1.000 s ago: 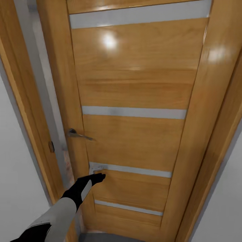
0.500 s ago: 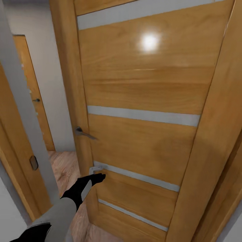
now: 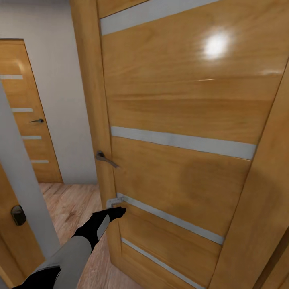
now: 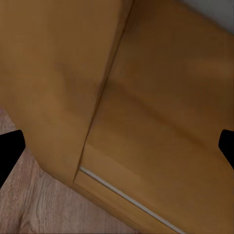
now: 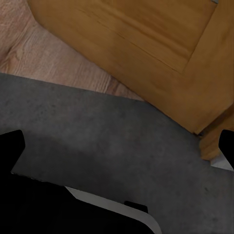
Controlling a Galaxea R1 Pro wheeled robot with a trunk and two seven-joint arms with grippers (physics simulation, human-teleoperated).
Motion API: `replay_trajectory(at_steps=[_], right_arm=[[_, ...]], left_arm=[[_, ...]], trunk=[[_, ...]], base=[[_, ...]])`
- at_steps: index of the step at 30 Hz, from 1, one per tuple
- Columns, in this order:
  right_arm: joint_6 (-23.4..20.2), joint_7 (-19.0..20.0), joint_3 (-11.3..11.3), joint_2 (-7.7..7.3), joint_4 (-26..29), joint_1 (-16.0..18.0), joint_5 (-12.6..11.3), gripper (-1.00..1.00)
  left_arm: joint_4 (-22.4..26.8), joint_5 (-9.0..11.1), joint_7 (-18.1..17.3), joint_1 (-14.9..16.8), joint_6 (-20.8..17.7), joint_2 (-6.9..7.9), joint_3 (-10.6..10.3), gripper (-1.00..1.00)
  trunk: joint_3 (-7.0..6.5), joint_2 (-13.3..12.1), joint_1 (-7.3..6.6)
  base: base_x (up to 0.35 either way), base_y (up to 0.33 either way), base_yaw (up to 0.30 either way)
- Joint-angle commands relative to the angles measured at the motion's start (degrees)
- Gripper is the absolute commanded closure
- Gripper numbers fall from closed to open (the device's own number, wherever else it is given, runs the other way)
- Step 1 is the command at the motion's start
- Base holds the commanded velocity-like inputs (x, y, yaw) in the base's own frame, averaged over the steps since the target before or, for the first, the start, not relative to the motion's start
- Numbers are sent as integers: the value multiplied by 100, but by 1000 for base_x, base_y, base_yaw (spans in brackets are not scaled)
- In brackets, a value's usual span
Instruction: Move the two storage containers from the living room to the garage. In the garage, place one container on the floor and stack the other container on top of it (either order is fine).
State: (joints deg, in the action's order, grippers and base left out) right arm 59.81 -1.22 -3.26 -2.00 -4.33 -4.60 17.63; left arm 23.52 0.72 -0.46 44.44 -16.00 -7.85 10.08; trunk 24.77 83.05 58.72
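Your left gripper (image 3: 117,207) presses on the edge of the orange-brown door (image 3: 176,112), fingers spread wide and gripping nothing, to swing it open. The right gripper (image 5: 117,141) likewise looks spread over the concrete floor (image 5: 122,146). The wood plank flooring (image 3: 72,204) lies beyond; no container is visible here.

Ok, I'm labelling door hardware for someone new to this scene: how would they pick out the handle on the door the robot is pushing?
Start at the big orange-brown door with pale horizontal strips. Near its left edge, just above the left gripper, sits a dark metal lever handle. The other lever is on the farther door across the wood-floored hallway.
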Motion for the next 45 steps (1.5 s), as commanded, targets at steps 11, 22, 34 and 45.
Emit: replay_trajectory(at_steps=[11,22,34,45], right_arm=[[19,-1,-61,-2,-6,3,48,-100],[19,-1,-56,-2,-6,3,48,-100],[19,0,-51,-2,-6,3,48,-100],[19,-3,-61,-2,-6,3,48,-100]], left_arm=[[19,-15,0,3,-35,-6,29,-100],[20,-11,3,3,-24,-6,29,-100],[19,-19,11,3,132,3,35,-100],[19,-19,11,3,132,3,37,-100]], trunk=[[4,3,1],[4,3,1],[4,3,1],[3,3,1]], base=[[132,0,0],[255,-37,0],[8,-2,0],[0,0,-28]])
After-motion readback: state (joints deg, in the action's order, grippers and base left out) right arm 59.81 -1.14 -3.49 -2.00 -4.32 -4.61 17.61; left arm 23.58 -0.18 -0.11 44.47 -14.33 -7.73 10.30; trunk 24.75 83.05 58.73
